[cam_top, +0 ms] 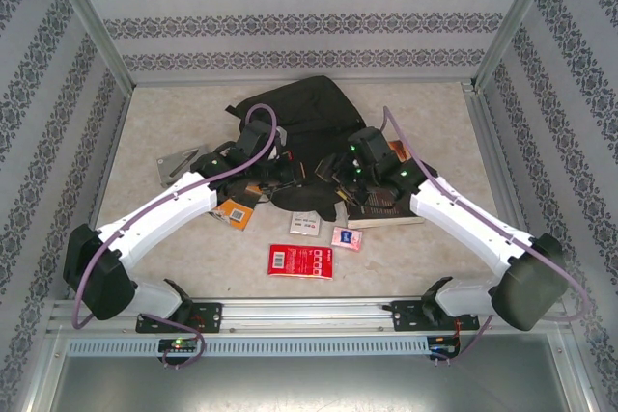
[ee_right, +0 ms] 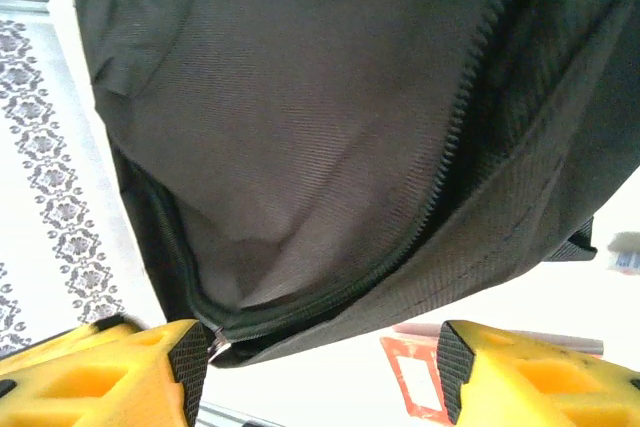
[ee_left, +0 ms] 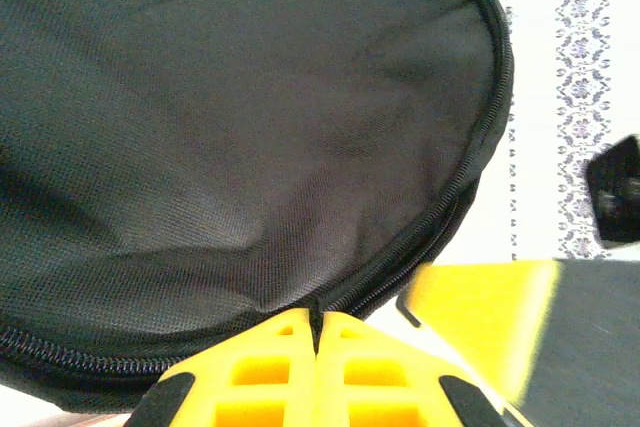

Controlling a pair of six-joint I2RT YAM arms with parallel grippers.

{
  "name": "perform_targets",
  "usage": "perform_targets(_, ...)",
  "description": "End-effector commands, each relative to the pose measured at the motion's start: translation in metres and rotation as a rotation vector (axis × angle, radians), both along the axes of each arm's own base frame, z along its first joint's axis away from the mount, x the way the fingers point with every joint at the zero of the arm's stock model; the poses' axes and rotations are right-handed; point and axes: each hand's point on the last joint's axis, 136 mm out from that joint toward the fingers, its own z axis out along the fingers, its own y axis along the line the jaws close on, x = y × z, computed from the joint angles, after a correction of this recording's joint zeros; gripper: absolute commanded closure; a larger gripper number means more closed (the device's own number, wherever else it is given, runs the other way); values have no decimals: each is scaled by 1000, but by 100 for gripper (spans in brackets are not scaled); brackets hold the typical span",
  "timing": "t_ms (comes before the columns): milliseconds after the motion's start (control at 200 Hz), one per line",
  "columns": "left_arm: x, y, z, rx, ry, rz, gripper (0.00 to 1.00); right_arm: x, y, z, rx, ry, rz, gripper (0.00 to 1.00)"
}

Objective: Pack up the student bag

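Pinched shut with the left pincer [ee_left: 318, 332] on the puckered zip seam of a large black soft woven-fabric backpack [ee_left: 250, 127] bulging just above; held parted at the right pincer [ee_right: 320, 372], just below its curved toothed zipper [ee_right: 440, 197].

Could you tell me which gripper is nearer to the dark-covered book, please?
Right. The right gripper, open at the edge of the student bag, sits beside the book; the left gripper, shut on its fabric, is farther left.
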Motion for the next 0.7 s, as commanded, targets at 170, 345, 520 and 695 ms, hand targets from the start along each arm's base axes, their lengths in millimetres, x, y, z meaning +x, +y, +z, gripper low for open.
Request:
perform_targets(170, -3, -11, 17, -43, -43, -12, 100, 15, 2, -30, -51, 40, -49, 48)
perform_targets(345, -7, -3, 9, -15, -39, -3, 100, 27, -13, -36, -106, 6, -87, 76)
perform_targets(520, -10, 10, -2, 49, -40, 17, 100, 30, -27, -37, -164, -15, -87, 98)
perform_targets(695, -3, 35, -12, 149, -59, 59, 100, 32, -36, -35, -228, -39, -32, 100)
